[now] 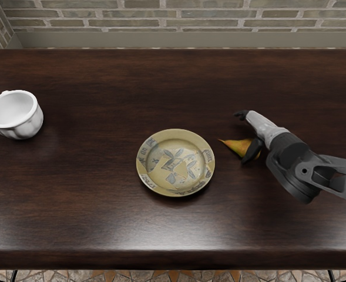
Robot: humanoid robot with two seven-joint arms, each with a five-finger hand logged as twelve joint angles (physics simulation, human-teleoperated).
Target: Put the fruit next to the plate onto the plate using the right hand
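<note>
The right hand (250, 136) is at the yellow fruit (232, 144) beside the plate (144, 154); whether its fingers grasp it, I cannot tell. Probably light and slippery; take its thick middle.

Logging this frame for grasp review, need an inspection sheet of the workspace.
Surface: dark, glossy wooden table.
Job's things: patterned plate at the centre, fruit not yet on it; yellow-orange fruit lies on the table just right of the plate, apart from it.
Clutter: white bowl near the left edge, far from the plate.
Grippers: right hand is at the fruit and partly covers it; whether it has a grip cannot be told. Left hand not in view.
Cables: nothing seen.
Surroundings: brick wall behind the table; tiled floor below its front edge.
</note>
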